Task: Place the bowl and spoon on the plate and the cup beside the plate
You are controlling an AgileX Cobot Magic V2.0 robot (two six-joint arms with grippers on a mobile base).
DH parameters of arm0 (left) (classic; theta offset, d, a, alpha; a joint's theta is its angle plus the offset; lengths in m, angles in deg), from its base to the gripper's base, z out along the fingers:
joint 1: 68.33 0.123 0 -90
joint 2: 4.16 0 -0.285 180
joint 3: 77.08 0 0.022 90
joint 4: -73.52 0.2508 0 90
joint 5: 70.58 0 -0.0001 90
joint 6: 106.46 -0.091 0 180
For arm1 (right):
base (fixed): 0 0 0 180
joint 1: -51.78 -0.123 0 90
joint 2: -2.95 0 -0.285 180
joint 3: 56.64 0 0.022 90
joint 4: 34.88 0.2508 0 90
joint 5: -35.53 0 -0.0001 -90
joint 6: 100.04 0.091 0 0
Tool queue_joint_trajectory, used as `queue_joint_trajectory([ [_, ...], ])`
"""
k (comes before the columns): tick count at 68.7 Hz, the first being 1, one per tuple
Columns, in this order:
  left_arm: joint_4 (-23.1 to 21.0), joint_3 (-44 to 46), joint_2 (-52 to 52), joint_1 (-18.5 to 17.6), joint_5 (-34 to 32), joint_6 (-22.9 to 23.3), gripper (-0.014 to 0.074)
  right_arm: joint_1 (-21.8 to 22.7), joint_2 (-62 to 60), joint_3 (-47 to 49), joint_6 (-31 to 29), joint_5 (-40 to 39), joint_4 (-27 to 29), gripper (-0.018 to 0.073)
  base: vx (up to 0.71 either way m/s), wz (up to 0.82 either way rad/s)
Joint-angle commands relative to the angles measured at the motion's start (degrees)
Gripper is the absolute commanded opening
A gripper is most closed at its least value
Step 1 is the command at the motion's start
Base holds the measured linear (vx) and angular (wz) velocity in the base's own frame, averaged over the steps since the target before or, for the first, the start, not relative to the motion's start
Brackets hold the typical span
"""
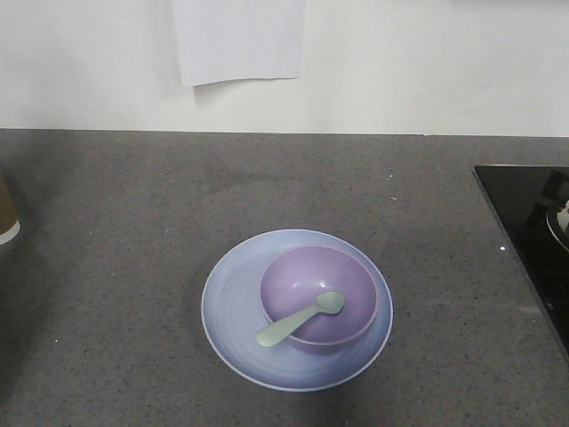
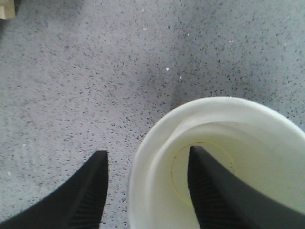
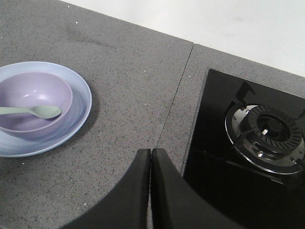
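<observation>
The pale blue plate (image 1: pixel 233 302) lies on the grey counter at front centre, with the lavender bowl (image 1: pixel 311 276) standing on its right part. The mint spoon (image 1: pixel 298 320) rests in the bowl, scoop inside and handle over the near-left rim. Only a sliver of the brown cup (image 1: pixel 7 213) shows at the far left edge. In the left wrist view my left gripper (image 2: pixel 147 150) is open and straddles the wall of the cup (image 2: pixel 238 124), one finger inside and one outside. My right gripper (image 3: pixel 151 150) is shut on nothing, right of the plate (image 3: pixel 81 102).
A black glass hob (image 1: pixel 533 222) with a round burner (image 3: pixel 267 131) takes up the counter's right side. A seam (image 3: pixel 174 100) runs across the counter between plate and hob. A white wall with a hanging paper sheet (image 1: pixel 240 40) closes the back.
</observation>
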Motion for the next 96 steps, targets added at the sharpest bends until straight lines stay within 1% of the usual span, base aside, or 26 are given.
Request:
queue_joint_trajectory([
  [1,0.4,1.5,-2.4,0.1,-2.7,0.4,0.0373,0.1,0.6,1.2,-0.1,-3.0,-0.8,-0.0005,0.00,0.00],
  [9,0.4,1.5,-1.8,0.1,-2.5,0.4,0.0371,0.1,0.6,1.2,-0.1,-2.7,-0.8,-0.0005,0.00,0.00],
  [15,0.4,1.5,-1.4,0.1,-2.2,0.4,0.0350,0.1,0.6,1.2,-0.1,-2.7,-0.8,-0.0005,0.00,0.00],
  [20,0.4,1.5,-1.0,0.1,-2.2,0.4,0.0305,0.1,0.6,1.2,-0.1,-2.7,-0.8,-0.0005,0.00,0.00],
  [25,0.4,1.5,-1.0,0.1,-2.2,0.4,0.0240,0.1,0.6,1.2,-0.1,-2.6,-0.8,-0.0005,0.00,0.00],
  [38,0.3,1.5,-1.2,0.0,-1.4,0.2,0.0001,0.1,0.6,1.2,-0.1,-2.7,-0.7,-0.0005,0.00,0.00],
  [44,-0.5,1.5,-2.0,-0.1,-0.9,-0.6,-0.0008,0.1,0.6,1.2,-0.1,-2.7,-0.7,-0.0005,0.00,0.00],
  [50,-2.4,1.5,-3.7,-0.1,-0.8,-1.3,-0.0008,0.1,0.6,1.2,-0.1,-2.7,-0.8,-0.0005,0.00,0.00],
  [56,-6.5,1.5,-6.7,-0.1,-0.7,-3.0,-0.0008,0.1,0.6,1.2,-0.1,-2.7,-0.8,-0.0005,0.00,0.00],
  [57,-8.3,1.5,-7.2,-0.1,-0.4,-3.4,-0.0008,0.1,0.6,1.2,-0.1,-2.7,-0.8,-0.0005,0.00,0.00],
  [60,-11.9,1.5,-9.0,-0.1,0.5,-4.9,-0.0008,0.1,0.6,1.2,-0.1,-2.7,-0.8,-0.0005,0.00,0.00],
  [65,-18.8,1.5,-11.9,-0.1,1.9,-8.2,-0.0007,0.1,0.6,1.2,0.1,-2.7,-0.8,-0.0005,0.00,0.00],
  [67,-21.9,1.5,-13.1,-0.1,2.7,-9.6,-0.0007,0.1,0.6,1.2,0.1,-2.7,-0.8,-0.0005,0.00,0.00],
  [68,-24.3,1.5,-14.0,-0.1,3.3,-10.3,-0.0007,0.1,0.6,1.2,0.1,-2.7,-0.8,-0.0005,0.00,0.00],
  [71,-29.1,1.5,-15.6,-0.1,5.6,-13.4,-0.0007,0.1,0.6,1.2,0.1,-2.7,-0.8,-0.0005,0.00,0.00],
  [72,-29.9,1.5,-16.1,-0.1,6.0,-13.9,-0.0007,0.1,0.6,1.2,0.1,-2.7,-0.8,-0.0005,0.00,0.00],
  [73,-32.1,1.5,-16.6,-0.1,7.3,-14.7,-0.0007,0.1,0.6,1.2,0.1,-2.7,-0.8,-0.0005,0.00,0.00],
  [75,-34.9,1.5,-17.5,-0.1,9.2,-16.7,-0.0007,0.1,0.6,1.2,0.1,-2.7,-0.8,-0.0005,0.00,0.00],
  [80,-40.6,1.5,-19.5,-0.2,13.7,-20.0,-0.0007,0.1,0.6,1.2,0.1,-2.7,-0.8,-0.0005,0.00,0.00],
  [83,-41.3,1.5,-20.2,-0.8,15.4,-21.1,-0.0007,0.1,0.6,1.2,0.1,-2.7,-0.8,-0.0005,0.00,0.00],
  [86,-40.6,1.5,-20.7,-1.6,17.7,-21.1,-0.0007,0.1,0.6,1.2,0.1,-2.7,-0.8,-0.0005,0.00,0.00],
  [92,-38.7,-0.1,-21.6,-3.9,17.7,-19.7,-0.0007,0.1,0.6,1.2,0.1,-2.6,-0.7,-0.0005,0.00,0.00],
  [96,-38.5,-2.2,-22.0,-5.8,17.7,-19.5,-0.0007,0.1,0.6,1.2,0.1,-2.6,-0.6,-0.0005,0.00,0.01],
])
